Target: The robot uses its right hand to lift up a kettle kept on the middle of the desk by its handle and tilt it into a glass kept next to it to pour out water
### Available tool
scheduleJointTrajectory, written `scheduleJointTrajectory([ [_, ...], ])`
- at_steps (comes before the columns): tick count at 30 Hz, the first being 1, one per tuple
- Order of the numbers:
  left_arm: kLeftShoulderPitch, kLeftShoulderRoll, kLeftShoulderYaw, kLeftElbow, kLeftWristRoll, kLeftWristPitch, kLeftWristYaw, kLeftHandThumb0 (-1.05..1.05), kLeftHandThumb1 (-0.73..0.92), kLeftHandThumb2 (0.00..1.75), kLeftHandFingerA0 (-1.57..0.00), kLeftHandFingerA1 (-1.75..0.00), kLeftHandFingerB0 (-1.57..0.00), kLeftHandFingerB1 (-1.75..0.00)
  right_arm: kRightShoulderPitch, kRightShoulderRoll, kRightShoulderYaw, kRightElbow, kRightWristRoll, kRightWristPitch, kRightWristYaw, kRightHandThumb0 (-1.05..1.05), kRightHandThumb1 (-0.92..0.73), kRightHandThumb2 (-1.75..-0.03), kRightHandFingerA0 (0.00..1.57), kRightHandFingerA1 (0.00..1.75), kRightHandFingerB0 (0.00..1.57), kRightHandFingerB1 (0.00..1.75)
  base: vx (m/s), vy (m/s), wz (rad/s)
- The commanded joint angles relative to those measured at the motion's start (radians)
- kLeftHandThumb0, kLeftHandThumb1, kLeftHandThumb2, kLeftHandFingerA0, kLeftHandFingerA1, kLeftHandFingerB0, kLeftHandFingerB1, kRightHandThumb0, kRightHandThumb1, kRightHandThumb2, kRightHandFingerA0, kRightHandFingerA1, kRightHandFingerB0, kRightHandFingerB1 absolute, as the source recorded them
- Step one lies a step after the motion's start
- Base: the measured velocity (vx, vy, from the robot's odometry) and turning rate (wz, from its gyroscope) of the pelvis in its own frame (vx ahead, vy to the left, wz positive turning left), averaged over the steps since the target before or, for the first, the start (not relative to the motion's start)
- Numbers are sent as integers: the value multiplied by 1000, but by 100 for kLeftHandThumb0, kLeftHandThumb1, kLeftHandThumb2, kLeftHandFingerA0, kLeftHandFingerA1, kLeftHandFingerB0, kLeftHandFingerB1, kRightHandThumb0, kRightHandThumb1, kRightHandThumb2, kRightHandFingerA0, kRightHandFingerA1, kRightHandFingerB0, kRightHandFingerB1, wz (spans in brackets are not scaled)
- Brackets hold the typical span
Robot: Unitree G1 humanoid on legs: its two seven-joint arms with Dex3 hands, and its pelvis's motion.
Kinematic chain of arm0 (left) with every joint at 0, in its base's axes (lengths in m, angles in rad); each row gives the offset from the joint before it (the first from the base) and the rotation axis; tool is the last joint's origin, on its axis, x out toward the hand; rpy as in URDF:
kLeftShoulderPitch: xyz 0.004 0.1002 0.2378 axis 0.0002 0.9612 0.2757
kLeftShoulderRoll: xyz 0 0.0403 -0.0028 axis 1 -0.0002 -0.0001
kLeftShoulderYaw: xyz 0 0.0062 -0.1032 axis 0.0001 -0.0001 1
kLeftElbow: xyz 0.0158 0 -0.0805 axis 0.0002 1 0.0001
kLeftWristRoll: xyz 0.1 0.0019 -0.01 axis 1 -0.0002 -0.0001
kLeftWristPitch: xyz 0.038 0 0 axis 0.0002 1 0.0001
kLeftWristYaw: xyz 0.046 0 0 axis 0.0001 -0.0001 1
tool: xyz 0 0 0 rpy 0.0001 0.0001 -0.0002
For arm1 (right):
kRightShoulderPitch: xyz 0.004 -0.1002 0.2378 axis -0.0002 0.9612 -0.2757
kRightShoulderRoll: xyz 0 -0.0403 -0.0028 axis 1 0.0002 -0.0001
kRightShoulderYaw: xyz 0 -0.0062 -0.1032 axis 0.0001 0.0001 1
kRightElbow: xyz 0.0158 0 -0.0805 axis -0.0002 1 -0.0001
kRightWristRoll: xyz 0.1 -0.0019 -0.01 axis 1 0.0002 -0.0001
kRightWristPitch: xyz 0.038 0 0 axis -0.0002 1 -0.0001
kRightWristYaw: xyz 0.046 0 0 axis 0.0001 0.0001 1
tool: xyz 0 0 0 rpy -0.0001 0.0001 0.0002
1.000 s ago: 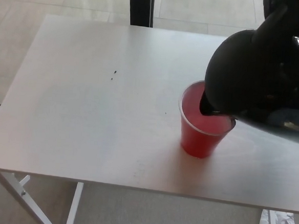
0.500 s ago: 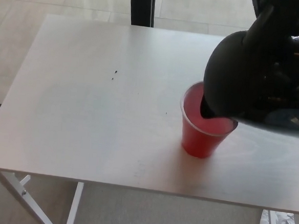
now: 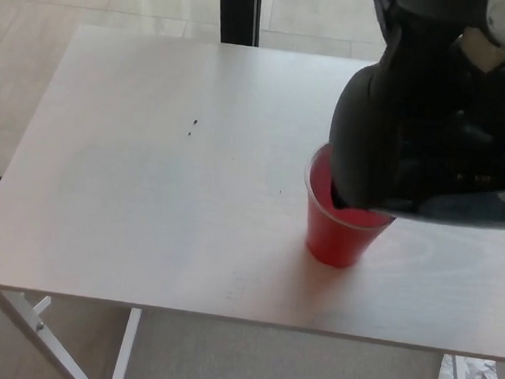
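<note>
Kettle (image 3: pixel 412 140) tilts over the red cup (image 3: pixel 340 235), hiding its rim; right hand's fingers apparently buried, grip unreadable.

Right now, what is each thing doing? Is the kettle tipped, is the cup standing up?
black kettle: lifted off the desk, tilted, spout down over the cup's mouth.
red cup: upright on the desk, open, partly hidden by the kettle; what is in it cannot be told.
white desk: bare apart from the cup and a few small dark specks.
right hand: hidden among the dark shapes at the kettle, cannot tell.
left hand: not in view.
</note>
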Motion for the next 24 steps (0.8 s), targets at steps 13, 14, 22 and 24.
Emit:
scheduleJointTrajectory([
  [13, 0, 26, -16, -15, 15, 4, -6, -75, 90, 67, -69, -57, -66, -53, 50, 110, 5, -23, -89, -33, 72, -39, -60, -86, 96, 155, 77, 91, 0, 0, 0],
  [14, 2, 24, -8, -26, 4, 14, -12, -74, 90, 67, -70, -58, -65, -54, 56, 105, -5, -21, -85, -39, 66, -40, -60, -86, 97, 157, 77, 91, 0, 0, 0],
  [22, 9, 20, -2, -20, 0, 11, -14, -75, 90, 67, -70, -58, -65, -53, 74, 77, -50, -14, -91, -53, 80, -38, -65, -77, 92, 164, 70, 79, 0, 0, 0],
  [24, 7, 20, -1, -17, 0, 13, -13, -75, 89, 67, -70, -58, -65, -53, 76, 56, -84, -7, -76, -47, 92, -39, -68, -74, 89, 160, 67, 73, 0, 0, 0],
])
